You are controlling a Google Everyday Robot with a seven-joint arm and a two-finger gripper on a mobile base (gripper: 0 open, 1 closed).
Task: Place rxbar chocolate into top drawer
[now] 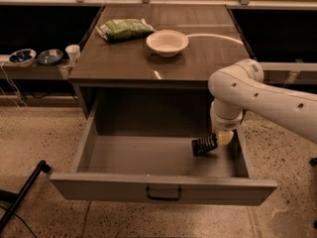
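Note:
The top drawer (99,188) is pulled wide open under the brown table, with its dark handle (163,194) at the front centre. My gripper (219,140) hangs from the white arm inside the drawer at its right side. It is opening to let go of the rxbar chocolate (204,145), a small black bar with white lettering. The bar is tilted and sits low, just above the drawer floor near the right wall.
On the tabletop stand a white bowl (167,42) and a green crinkled snack bag (124,29). A low shelf at the left holds two small bowls (22,56) and a white cup (73,52). A black leg (22,197) lies on the floor at the lower left.

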